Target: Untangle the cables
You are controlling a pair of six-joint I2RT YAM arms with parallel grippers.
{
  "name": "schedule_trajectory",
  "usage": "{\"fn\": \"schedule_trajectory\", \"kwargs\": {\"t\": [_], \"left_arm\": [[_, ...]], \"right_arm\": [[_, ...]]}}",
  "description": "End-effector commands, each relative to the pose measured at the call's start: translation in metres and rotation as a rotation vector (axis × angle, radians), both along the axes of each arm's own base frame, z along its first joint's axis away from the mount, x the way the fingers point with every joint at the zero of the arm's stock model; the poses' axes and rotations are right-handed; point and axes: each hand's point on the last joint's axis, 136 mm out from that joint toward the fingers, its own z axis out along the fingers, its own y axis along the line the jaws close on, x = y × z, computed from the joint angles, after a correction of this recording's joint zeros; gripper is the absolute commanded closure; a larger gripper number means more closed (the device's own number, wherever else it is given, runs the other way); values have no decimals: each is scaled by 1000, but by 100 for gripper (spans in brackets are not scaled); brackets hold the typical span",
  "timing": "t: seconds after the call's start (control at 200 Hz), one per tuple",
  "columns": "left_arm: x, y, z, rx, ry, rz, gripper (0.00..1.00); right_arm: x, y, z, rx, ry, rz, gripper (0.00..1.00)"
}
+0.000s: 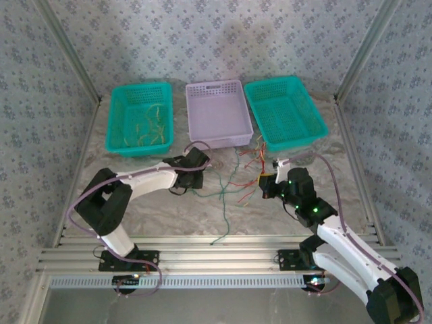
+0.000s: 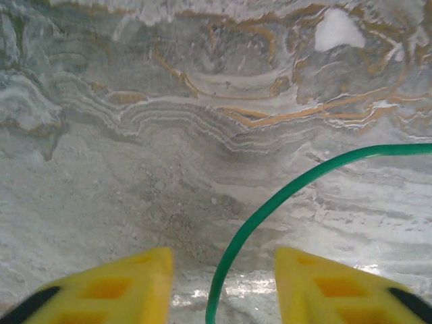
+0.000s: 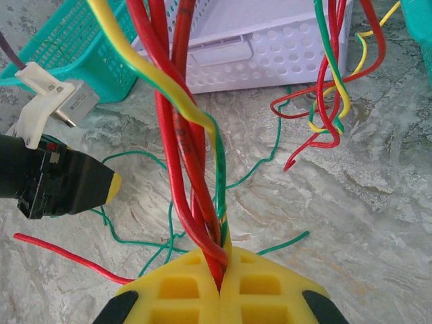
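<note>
The cables [image 1: 244, 170] are a tangle of thin red, yellow and green wires on the marble table, in front of the lilac basket. My right gripper [image 1: 266, 183] is shut on a twisted bundle of red, yellow and green cables [image 3: 177, 135]. In its wrist view the bundle rises straight out from between the closed yellow fingers [image 3: 221, 268]. My left gripper [image 1: 198, 175] hovers low over the table to the left of the tangle. Its yellow fingers [image 2: 145, 277] stand apart. One green cable [image 2: 270, 206] curves between them and touches neither. The left gripper [image 2: 224, 270] holds nothing.
Three baskets line the back of the table. A teal one [image 1: 138, 88] on the left holds several yellowish wires, the lilac one [image 1: 216, 86] is in the middle, and another teal one [image 1: 273, 82] is on the right. A loose green wire [image 1: 223, 229] trails toward the near edge.
</note>
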Motion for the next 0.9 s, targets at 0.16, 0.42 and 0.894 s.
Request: {"fn": "schedule_trajectory", "kwargs": {"t": [0.16, 0.42, 0.894], "left_arm": [[13, -2, 6, 24, -15, -8, 81], [16, 0, 10, 28, -14, -14, 100], [1, 2, 134, -112, -140, -78, 100]], "right_arm": [[1, 0, 12, 23, -27, 4, 100], [0, -1, 12, 25, -30, 3, 100], [3, -10, 6, 24, -19, -49, 100]]}}
